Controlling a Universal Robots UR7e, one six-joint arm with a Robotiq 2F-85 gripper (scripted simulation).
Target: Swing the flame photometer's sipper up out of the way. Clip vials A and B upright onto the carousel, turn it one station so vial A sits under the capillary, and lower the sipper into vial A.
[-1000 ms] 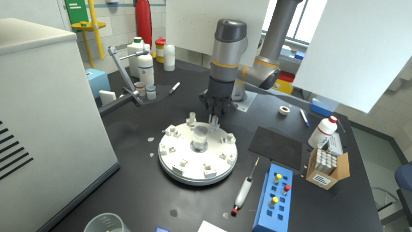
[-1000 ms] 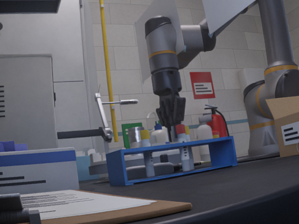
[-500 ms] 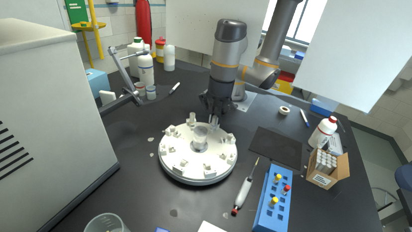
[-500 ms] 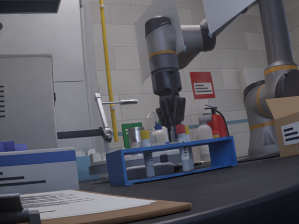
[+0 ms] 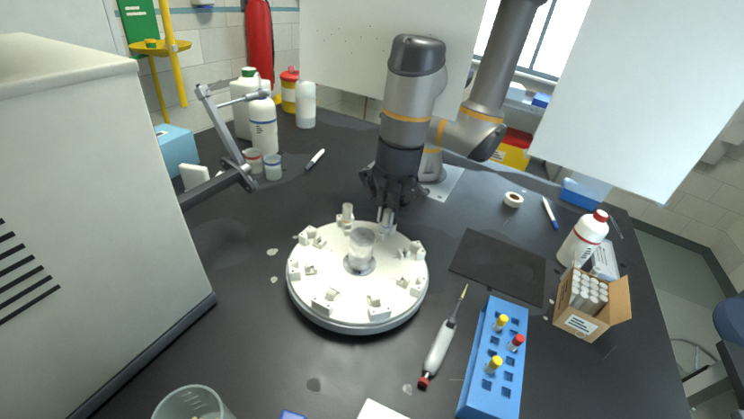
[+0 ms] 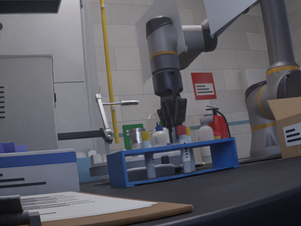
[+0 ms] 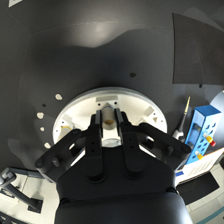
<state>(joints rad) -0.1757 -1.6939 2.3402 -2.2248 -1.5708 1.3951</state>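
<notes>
An open vial with a blue band [image 7: 109, 120] [image 5: 386, 221] stands upright at a station on the far rim of the white carousel [image 5: 357, 273]. My gripper [image 7: 109, 118] [image 5: 388, 211] comes straight down on it and I hold it, fingers closed on its sides. A second vial [image 5: 347, 214] [image 7: 64, 131], with a yellow band, stands upright in the neighbouring clip to the left. The sipper arm [image 5: 224, 132] [image 6: 103, 120] is swung up, its capillary tip [image 6: 129, 102] pointing sideways above the bench.
The carousel's central hub [image 5: 361, 250] rises just in front of the gripper. The photometer body [image 5: 67, 218] fills the left. A pipette [image 5: 440, 346], a blue tube rack [image 5: 494, 356], a dark mat [image 5: 499, 266] and a cardboard box of tubes [image 5: 591, 302] lie to the right.
</notes>
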